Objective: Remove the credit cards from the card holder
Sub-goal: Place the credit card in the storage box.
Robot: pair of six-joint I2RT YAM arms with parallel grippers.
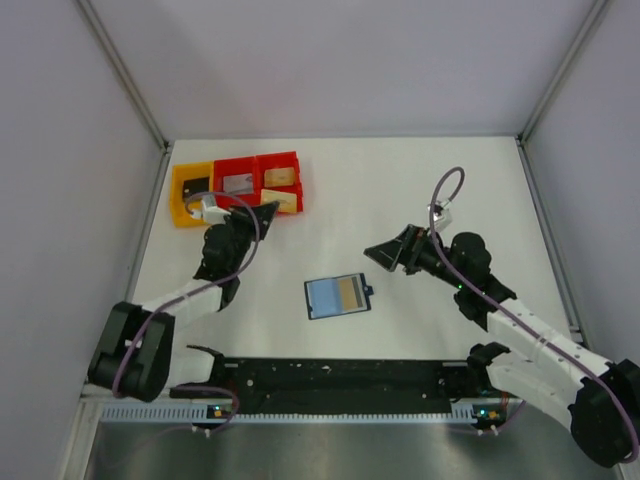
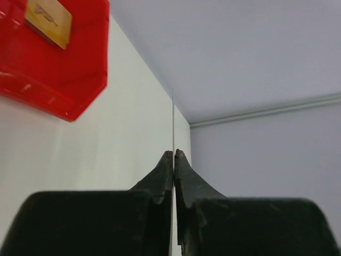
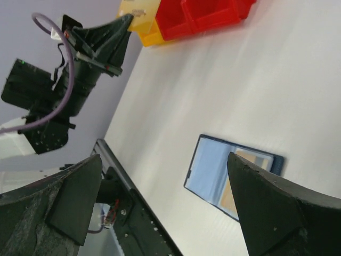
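Top external: card holder lies near right fingers, toward the bases.

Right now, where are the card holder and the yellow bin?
card holder (image 1: pixel 325 298): top view, on its light blue inner face.
yellow bin (image 1: pixel 177 196): top view, on its left wall.

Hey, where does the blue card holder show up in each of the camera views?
Top external: the card holder lies open near the centre of the picture.
Left wrist: not in it.
Right wrist: lower middle, a little right of centre.
Shared landmark: the red bins, seen in all three views.
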